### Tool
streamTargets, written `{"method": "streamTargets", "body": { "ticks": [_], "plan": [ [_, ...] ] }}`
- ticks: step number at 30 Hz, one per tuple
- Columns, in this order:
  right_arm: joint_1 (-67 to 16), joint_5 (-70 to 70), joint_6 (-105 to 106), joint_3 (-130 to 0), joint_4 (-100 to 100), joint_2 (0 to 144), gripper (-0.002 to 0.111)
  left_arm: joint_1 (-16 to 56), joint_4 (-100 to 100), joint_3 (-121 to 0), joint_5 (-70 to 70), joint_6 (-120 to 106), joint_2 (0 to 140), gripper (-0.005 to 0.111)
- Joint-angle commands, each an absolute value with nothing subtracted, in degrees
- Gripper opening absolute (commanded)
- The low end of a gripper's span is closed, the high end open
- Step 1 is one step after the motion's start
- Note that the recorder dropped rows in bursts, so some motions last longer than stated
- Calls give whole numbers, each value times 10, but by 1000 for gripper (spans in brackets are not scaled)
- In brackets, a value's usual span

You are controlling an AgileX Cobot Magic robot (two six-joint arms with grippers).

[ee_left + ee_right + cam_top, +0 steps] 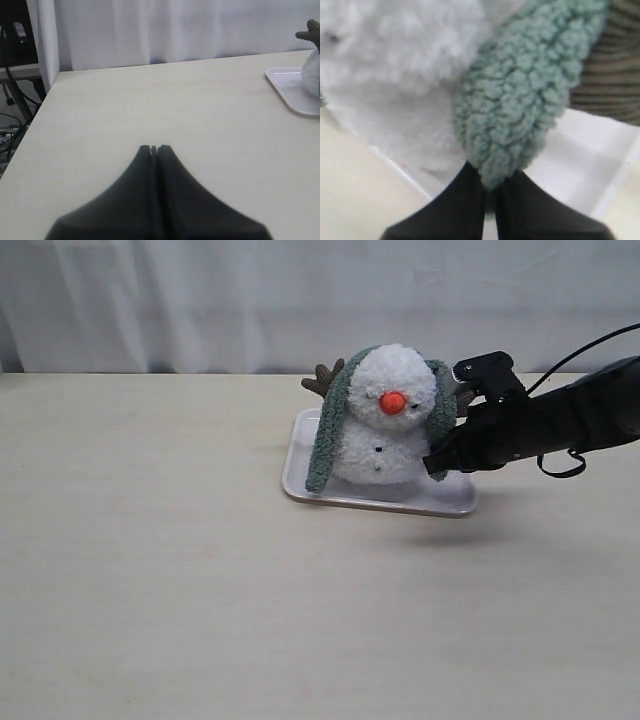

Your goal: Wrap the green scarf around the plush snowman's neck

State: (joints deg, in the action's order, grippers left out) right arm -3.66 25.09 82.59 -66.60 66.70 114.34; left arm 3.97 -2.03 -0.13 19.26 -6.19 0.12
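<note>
Wrapping underway: right gripper (490, 187) fingers (465, 205) pinch green scarf (520, 110) end beside plush snowman (385, 430) (left gripper (154, 149) pressed together, empty). Next, likely: release end at snowman's side.

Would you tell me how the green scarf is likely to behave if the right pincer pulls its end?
Probably floppy: the green scarf hangs limply down both sides of the plush snowman. Its fuzzy pile likely resists slipping from the right pincer, shut on one end. It looks light, so the far end may follow.
</note>
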Motion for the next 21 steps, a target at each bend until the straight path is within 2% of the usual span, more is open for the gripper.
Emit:
{"method": "streamTargets", "body": {
  "ticks": [1,21],
  "plan": [
    [-35,337,827,-666,666,1130,4,38,-22,0,186,-59,0,0],
    [-35,404,749,-663,622,1146,4,38,-22,0,185,-59,0,0]
  ]
}}
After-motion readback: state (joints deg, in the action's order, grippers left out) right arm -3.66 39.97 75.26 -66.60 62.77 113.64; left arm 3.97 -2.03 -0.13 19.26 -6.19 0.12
